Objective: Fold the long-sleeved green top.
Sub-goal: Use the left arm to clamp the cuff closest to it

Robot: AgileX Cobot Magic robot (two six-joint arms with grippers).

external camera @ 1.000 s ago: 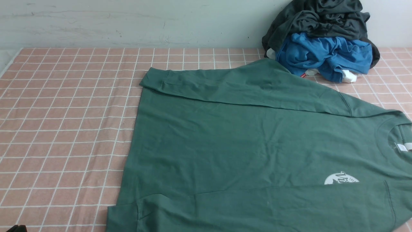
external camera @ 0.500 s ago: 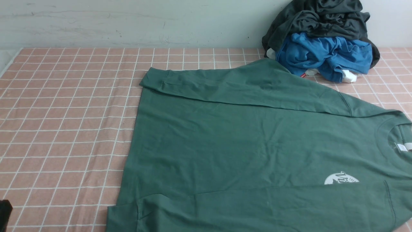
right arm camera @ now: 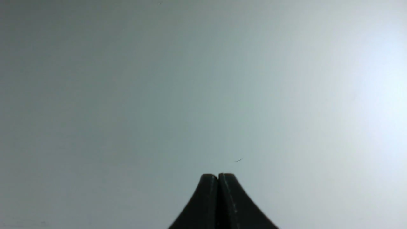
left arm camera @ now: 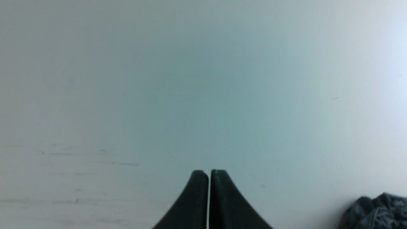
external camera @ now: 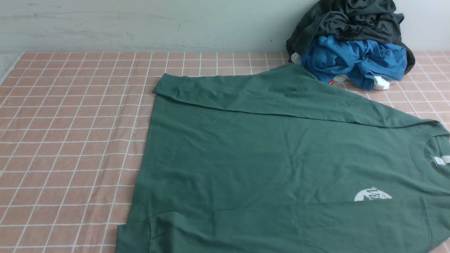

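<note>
The left gripper [left arm camera: 209,173] shows in its own wrist view with its two dark jaws pressed together, only a hairline seam between them, closed on themselves and pointing at a pale wall; a corner of a dark grey-black garment [left arm camera: 378,211] shows at the edge of that view; the right gripper [right arm camera: 218,176] shows likewise in its wrist view, jaws shut flush against each other and facing a pale, bare surface. In the front view the green long-sleeved top [external camera: 267,158] lies spread flat, front side up, on a pink checked tablecloth [external camera: 70,140], filling the middle and right of the surface with its hem toward the left and its neck toward the right; at the near edge, the near sleeve [external camera: 281,225] is laid across the body, its cuff [external camera: 133,239] reaching the hem's near corner; just beyond that sleeve's edge sits the small white chest logo [external camera: 372,194], and farther right the crew neck opens with a white neck label [external camera: 438,160] inside it; beyond the flat chest panel the far sleeve [external camera: 274,95] is folded across the body too, running leftward from the shoulder to a cuff [external camera: 165,88] at the hem's far corner; behind the top's far edge, at the right, a bright blue garment [external camera: 355,59] lies crumpled with the dark grey-black garment [external camera: 351,17] heaped over it, both against the pale wall [external camera: 140,24] at the back.
</note>
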